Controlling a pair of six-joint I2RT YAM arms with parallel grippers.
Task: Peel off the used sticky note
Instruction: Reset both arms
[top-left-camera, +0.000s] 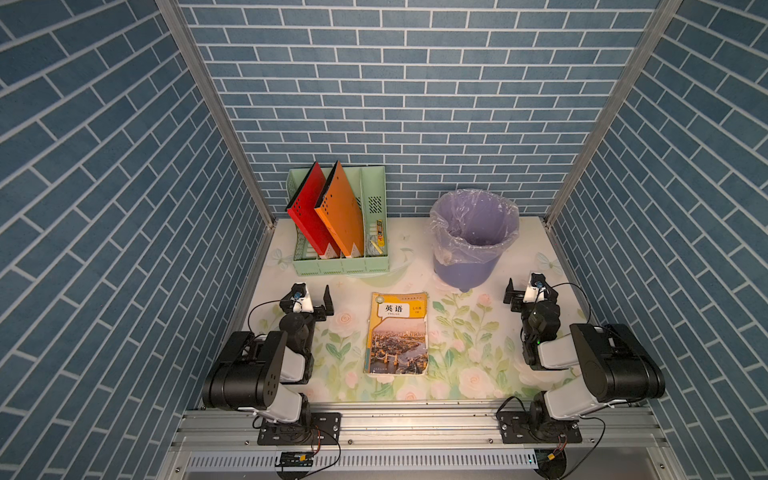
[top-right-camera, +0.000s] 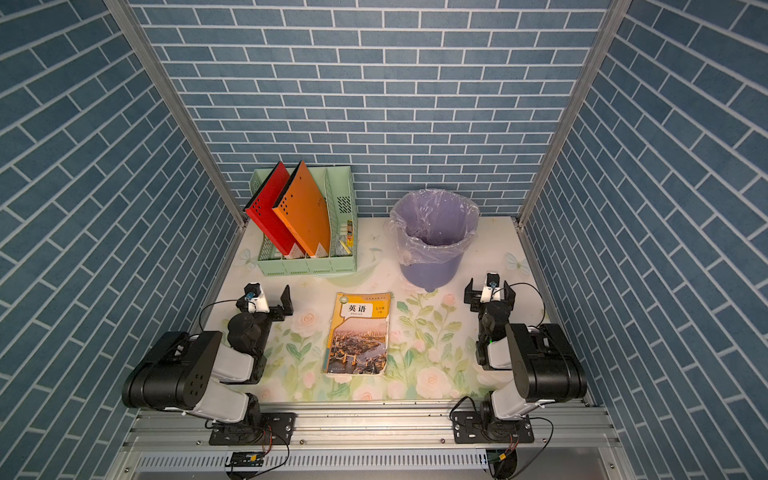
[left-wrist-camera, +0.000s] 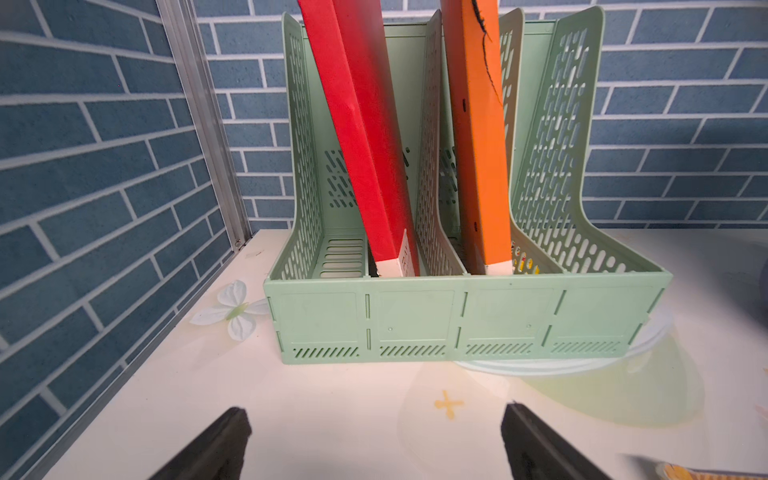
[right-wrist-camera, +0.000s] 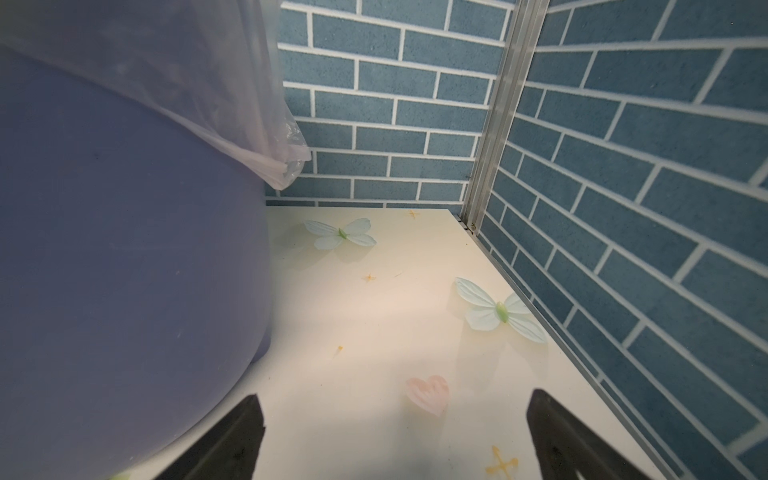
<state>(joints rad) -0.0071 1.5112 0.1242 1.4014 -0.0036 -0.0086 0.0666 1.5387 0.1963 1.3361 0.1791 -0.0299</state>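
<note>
Left gripper (left-wrist-camera: 374, 415) and right gripper (right-wrist-camera: 394, 399) both hang with jaws wide apart, holding nothing, low over the cream tabletop (top-left-camera: 469, 357) printed with roses and butterflies. Between them lies a closed English textbook (top-left-camera: 398, 332). Where the sticky note is cannot be told. Behind stand a green file rack (top-left-camera: 332, 266) and a lined lilac bin (top-left-camera: 465, 270). Blue brick-pattern walls (top-left-camera: 374, 104) enclose three sides.

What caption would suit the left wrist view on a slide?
Open left gripper facing a green file rack that holds a red folder and an orange folder, both leaning.
</note>
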